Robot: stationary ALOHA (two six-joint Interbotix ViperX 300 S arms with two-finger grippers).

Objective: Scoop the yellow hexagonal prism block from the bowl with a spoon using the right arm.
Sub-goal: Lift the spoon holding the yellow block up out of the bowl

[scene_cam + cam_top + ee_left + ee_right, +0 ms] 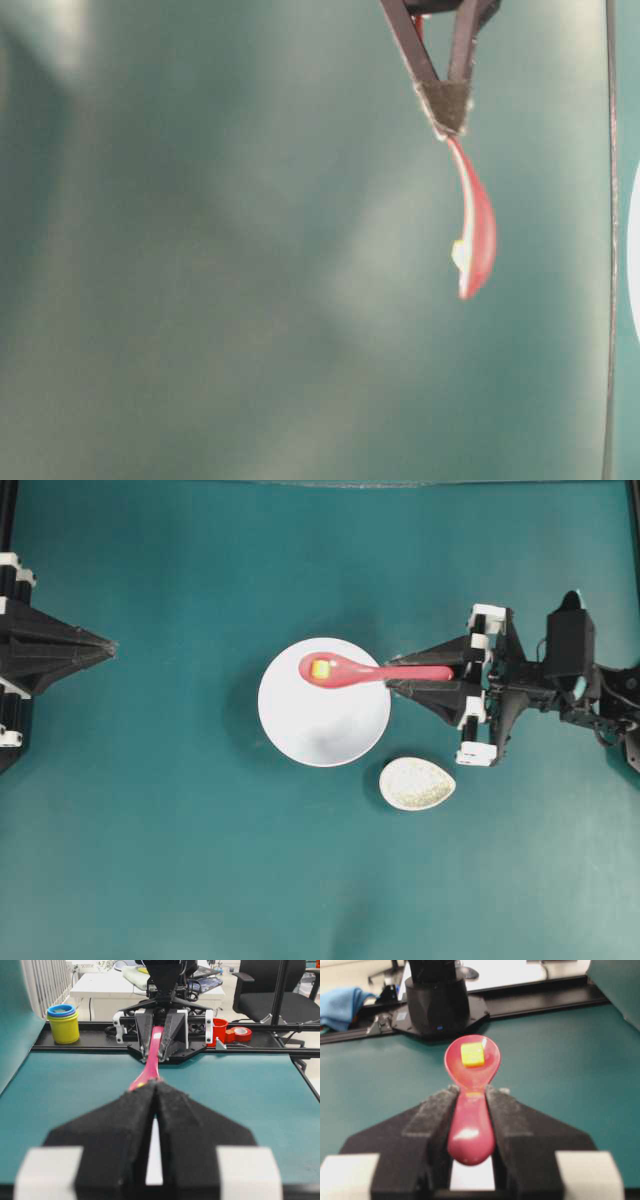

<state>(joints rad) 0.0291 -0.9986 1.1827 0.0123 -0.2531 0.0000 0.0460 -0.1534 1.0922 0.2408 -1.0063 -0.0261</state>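
Note:
The red-pink spoon [375, 671] hangs level over the far-right part of the white bowl [318, 725]. Its head carries the yellow hexagonal prism block [320, 668]. My right gripper [392, 676] is shut on the spoon's handle from the right. In the right wrist view the block [472, 1055] lies in the spoon's head [472, 1071], just past the gripper [472, 1092]. The table-level view shows the spoon [478, 225] held clear of the table, with the block [458, 252] in it. My left gripper [110, 648] rests shut at the left edge, empty [156, 1086].
A speckled beige spoon rest [417, 784] lies on the teal table in front of the bowl, to its right. Beyond the table's right edge stand stacked yellow and blue cups [63, 1024] and red tape rolls [242, 1034]. A blue cloth [340, 1005] lies beside the left arm's base.

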